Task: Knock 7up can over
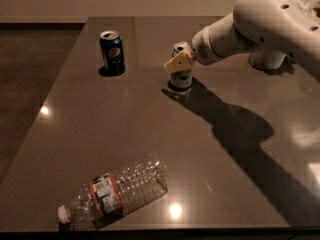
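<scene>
The gripper (179, 62) is positioned against the upper body of the upright 7up can (182, 79) on the table (150, 129). A Pepsi can (111, 52) stands well apart. A plastic bottle (117, 191) lies on its side near the front edge.

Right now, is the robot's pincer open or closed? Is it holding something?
Pincer: cannot be told whether open or closed, or holding anything; it is at the upper part of the upright 7up can.

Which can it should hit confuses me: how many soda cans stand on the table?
2. The Pepsi can stands back left; the 7up can stands mid-table, with the gripper right in front of it. The arm could hide more.
</scene>
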Motion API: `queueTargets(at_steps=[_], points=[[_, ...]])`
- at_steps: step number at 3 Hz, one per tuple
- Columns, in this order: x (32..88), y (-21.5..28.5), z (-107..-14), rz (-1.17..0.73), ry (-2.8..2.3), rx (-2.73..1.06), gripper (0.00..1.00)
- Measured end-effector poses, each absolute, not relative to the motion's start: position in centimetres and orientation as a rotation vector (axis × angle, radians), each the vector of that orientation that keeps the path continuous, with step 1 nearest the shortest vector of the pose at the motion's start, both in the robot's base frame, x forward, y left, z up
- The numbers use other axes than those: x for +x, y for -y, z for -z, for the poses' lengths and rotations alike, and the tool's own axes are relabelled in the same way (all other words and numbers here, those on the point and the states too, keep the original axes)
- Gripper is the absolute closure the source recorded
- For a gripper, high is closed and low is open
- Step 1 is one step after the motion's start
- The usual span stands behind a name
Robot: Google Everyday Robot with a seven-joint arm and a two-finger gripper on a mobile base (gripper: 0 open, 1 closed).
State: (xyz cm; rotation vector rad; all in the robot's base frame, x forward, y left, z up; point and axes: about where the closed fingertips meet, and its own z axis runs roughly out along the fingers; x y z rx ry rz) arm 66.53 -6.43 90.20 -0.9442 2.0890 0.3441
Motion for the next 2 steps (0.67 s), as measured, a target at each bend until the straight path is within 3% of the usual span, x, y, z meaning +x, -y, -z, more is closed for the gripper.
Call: queueTargets(at_steps=[2], points=[[66.3, 7.0, -94.2, -0.348, -2.087, -1.063, 0.85]])
